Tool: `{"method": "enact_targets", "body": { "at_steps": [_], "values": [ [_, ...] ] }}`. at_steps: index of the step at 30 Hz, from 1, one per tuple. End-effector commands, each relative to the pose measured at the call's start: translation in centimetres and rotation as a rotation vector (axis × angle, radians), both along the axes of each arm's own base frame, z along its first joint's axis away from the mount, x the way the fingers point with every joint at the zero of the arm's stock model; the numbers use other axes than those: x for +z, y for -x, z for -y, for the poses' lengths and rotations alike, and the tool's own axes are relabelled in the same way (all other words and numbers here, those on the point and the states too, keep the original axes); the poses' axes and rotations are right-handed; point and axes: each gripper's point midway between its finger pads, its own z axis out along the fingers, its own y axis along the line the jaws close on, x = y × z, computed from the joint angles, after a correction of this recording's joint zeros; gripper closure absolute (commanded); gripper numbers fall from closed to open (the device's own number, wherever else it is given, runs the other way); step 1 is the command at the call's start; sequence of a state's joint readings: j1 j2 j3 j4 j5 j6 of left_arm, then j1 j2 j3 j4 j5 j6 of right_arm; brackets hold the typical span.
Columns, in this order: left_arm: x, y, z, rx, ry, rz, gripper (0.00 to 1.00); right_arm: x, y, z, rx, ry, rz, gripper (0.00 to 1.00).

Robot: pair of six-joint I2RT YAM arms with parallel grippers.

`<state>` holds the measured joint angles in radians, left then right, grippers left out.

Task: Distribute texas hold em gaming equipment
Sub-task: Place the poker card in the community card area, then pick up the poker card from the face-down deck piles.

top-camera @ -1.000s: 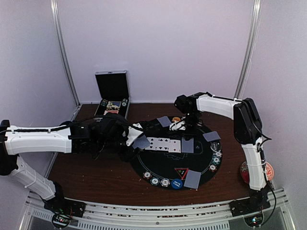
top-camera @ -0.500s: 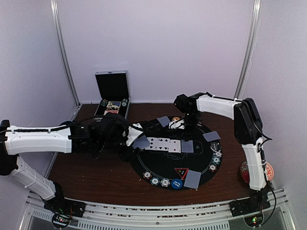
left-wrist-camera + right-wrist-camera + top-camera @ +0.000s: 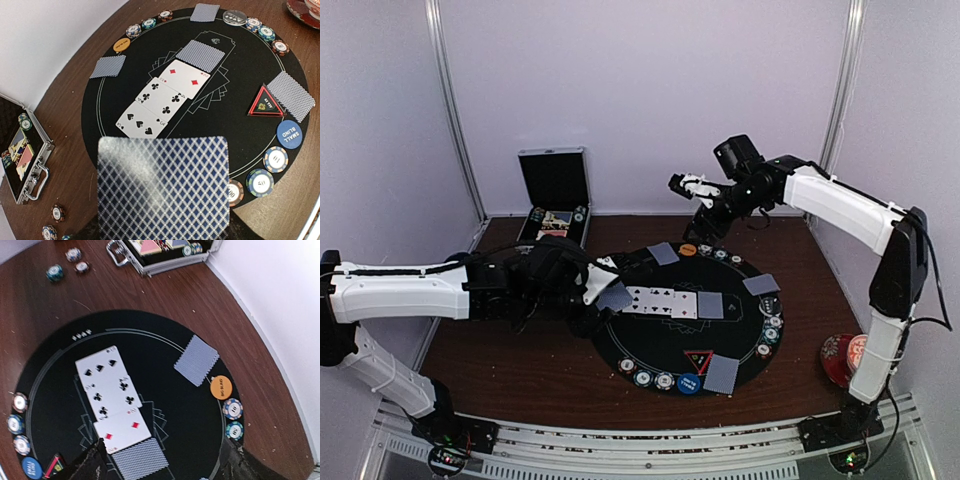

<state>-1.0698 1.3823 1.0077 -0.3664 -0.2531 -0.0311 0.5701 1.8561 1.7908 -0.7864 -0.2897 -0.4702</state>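
A blue diamond-backed playing card (image 3: 162, 187) fills the low part of the left wrist view, and my left gripper (image 3: 600, 298) is shut on it at the left rim of the round black mat (image 3: 650, 340); its fingers are hidden behind the card. Three face-up cards (image 3: 660, 300) and a face-down card (image 3: 711, 305) lie in a row at the mat's centre. My right gripper (image 3: 692, 188) hangs open and empty, high over the mat's far edge. Below it lie an orange button (image 3: 220, 388) and three chips (image 3: 233, 419).
More face-down cards (image 3: 720, 374) sit around the mat's rim, with chips (image 3: 651, 378), a blue button (image 3: 688, 383) and a red triangle marker (image 3: 698, 360) at the front. An open metal case (image 3: 556, 200) stands back left, loose chips (image 3: 64, 264) beside it. A red cup and saucer (image 3: 842, 358) stands at the right.
My right gripper has opened and risen up and back from the mat's far edge near the orange button. The left arm and its card have not moved.
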Motion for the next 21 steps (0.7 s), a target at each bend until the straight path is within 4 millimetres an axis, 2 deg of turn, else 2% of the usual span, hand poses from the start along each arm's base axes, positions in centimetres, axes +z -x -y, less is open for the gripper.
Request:
{"method": "enact_targets", "body": {
  "at_steps": [1,2,4,7,12,16,21],
  "values": [
    [1.4,-0.5,0.6,0.004,0.042,0.038,0.36,3.1,3.9,-3.7,0.076,-0.345,-0.139,0.22],
    [1.4,-0.5,0.6,0.005,0.042,0.039,0.36,4.1,4.6,-4.3,0.106,-0.411,-0.149,0.21],
    [1.4,-0.5,0.6,0.005,0.043,0.039,0.36,4.8,6.1,-5.0,0.146,-0.499,-0.206,0.21],
    [1.3,-0.5,0.6,0.004,0.041,0.038,0.36,4.7,7.5,-5.8,0.178,-0.581,-0.302,0.21],
    [1.4,-0.4,0.6,0.003,0.044,0.037,0.36,3.1,9.2,-7.7,0.206,-0.647,-0.441,0.19],
    [1.4,-0.4,0.6,0.004,0.045,0.037,0.36,2.2,11.0,-9.8,0.268,-0.646,-0.493,0.21],
    [1.4,-0.4,0.6,0.003,0.045,0.038,0.36,0.1,13.0,-12.5,0.301,-0.611,-0.555,0.23]
  ]
}}
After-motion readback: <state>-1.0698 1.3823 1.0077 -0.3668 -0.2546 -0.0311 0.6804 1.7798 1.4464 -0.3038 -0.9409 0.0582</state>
